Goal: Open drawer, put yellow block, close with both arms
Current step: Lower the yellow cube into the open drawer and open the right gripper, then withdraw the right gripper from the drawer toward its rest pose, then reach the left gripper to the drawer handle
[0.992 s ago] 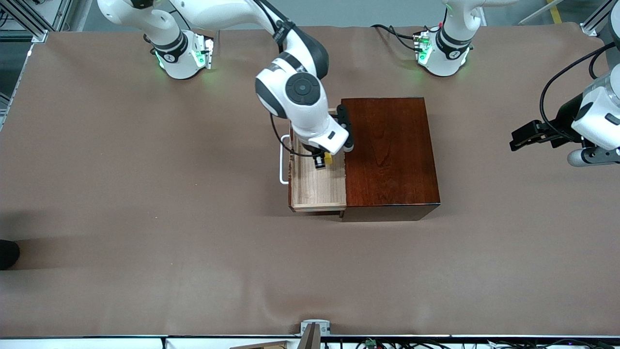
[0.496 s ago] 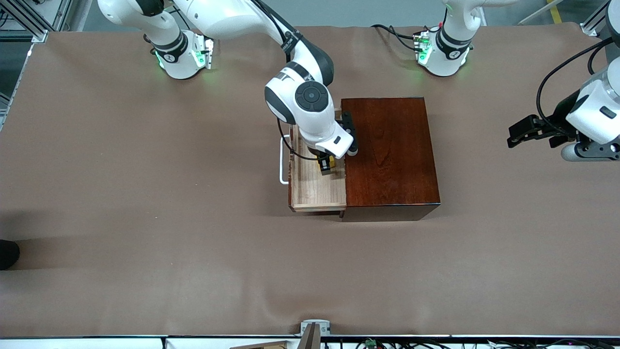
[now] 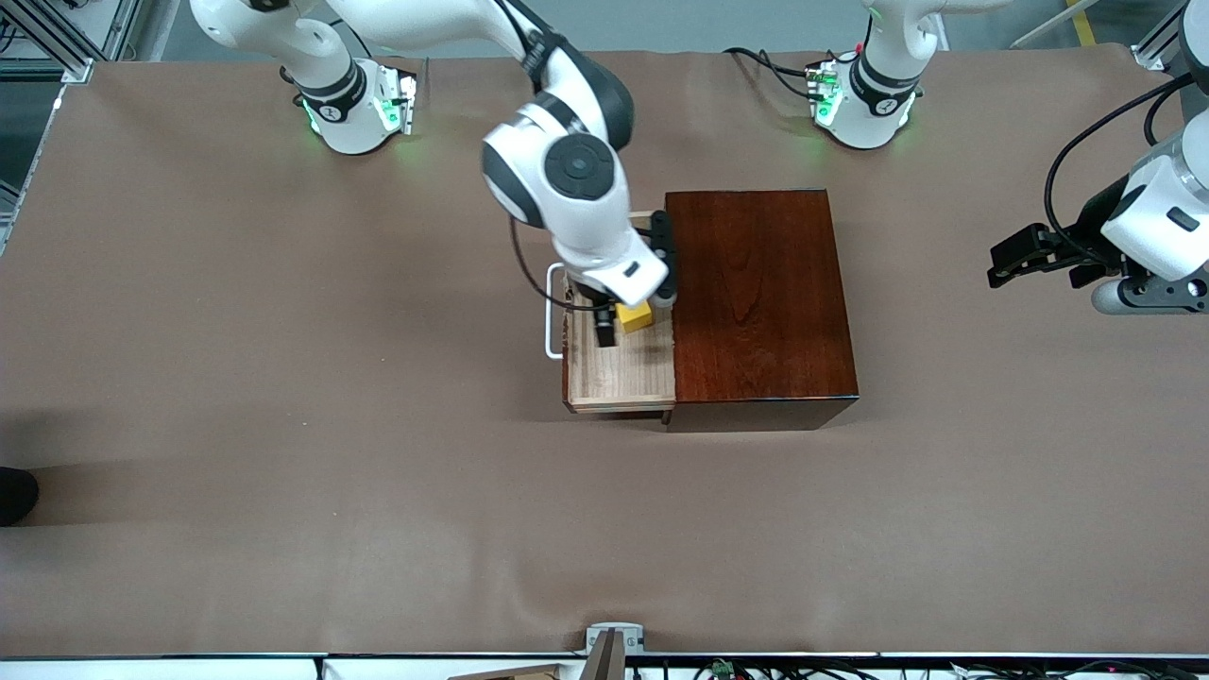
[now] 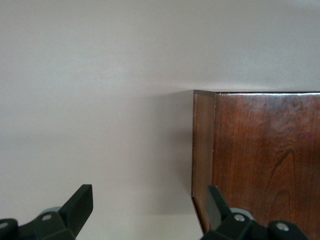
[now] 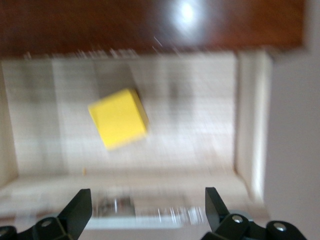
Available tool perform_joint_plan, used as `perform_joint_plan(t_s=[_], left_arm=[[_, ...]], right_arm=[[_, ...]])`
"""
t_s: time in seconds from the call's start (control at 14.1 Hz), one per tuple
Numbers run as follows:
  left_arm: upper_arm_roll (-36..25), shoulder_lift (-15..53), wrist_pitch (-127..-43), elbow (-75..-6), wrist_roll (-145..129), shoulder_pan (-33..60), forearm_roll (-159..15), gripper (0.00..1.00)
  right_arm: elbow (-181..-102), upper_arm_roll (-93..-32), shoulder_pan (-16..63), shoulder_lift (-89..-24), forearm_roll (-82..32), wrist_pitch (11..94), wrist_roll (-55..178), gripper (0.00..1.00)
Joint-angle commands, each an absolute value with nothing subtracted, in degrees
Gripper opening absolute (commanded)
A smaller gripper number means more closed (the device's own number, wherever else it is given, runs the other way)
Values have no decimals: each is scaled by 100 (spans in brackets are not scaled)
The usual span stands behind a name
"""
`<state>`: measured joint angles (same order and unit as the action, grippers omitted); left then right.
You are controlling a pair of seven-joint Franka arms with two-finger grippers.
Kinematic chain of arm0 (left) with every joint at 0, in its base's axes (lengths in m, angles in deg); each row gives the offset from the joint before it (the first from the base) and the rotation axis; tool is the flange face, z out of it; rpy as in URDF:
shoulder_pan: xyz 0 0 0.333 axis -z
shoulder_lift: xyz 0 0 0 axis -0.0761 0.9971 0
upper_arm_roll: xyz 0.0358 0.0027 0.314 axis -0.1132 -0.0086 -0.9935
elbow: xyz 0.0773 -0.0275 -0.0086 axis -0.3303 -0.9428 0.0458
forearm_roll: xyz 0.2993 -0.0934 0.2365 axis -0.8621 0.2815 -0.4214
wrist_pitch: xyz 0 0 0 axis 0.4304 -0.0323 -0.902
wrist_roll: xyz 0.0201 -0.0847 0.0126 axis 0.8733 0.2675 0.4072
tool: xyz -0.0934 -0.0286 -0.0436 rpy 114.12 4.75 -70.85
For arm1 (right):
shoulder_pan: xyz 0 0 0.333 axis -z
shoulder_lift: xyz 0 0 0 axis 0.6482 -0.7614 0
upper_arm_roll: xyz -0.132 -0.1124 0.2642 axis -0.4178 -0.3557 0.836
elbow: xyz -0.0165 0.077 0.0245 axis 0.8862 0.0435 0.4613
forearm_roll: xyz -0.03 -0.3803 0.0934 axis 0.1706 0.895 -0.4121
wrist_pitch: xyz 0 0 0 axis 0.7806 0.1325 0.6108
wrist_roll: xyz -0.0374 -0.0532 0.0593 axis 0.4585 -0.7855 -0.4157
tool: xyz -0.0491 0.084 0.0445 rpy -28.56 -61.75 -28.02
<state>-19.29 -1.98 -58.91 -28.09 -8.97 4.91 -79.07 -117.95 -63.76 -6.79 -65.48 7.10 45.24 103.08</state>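
The drawer (image 3: 619, 376) stands pulled out of the dark reddish-brown wooden box (image 3: 760, 293), its white handle (image 3: 550, 321) toward the right arm's end of the table. The yellow block (image 3: 634, 316) lies loose on the drawer's light wood floor, close to the box's front. My right gripper (image 3: 609, 326) hangs open over the drawer beside the block, holding nothing. In the right wrist view the block (image 5: 118, 118) lies tilted on the drawer floor (image 5: 200, 130), clear of the open right gripper (image 5: 147, 200). My left gripper (image 3: 1006, 264) waits open above the table.
The left wrist view shows a corner of the wooden box (image 4: 260, 150) and bare brown table (image 4: 100, 100) past the open left gripper (image 4: 150, 197). Both arm bases (image 3: 364, 109) (image 3: 864, 104) stand at the table's edge farthest from the front camera.
The right gripper has opened and let go of the yellow block, which now rests in the drawer. The right hand has drawn up and toward the handle. The left arm has shifted only slightly.
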Motion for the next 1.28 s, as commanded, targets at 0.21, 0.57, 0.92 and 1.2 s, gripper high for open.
perform_joint_plan(t_s=[0.21,0.57,0.92,1.2], left_arm=[[-1933,-291,-5926,-2863,-913,454,-7952,100],[-1906,-265,-5944,-2819,-1447,568,-7970,100],[-1661,209,-5952,-2477,-2397,1121,-7892,100],[-845,525,-5996,-2029,-3855,1560,-7873,100]], right_arm=[[-11923,-7855,-644,-5781,763,3226,9570,100],[-11923,-9631,-565,-5402,667,2750,9553,100],[-11932,-7698,1804,-4796,710,2320,8186,100],[-12571,-6561,2746,-4103,886,2213,6813,100]])
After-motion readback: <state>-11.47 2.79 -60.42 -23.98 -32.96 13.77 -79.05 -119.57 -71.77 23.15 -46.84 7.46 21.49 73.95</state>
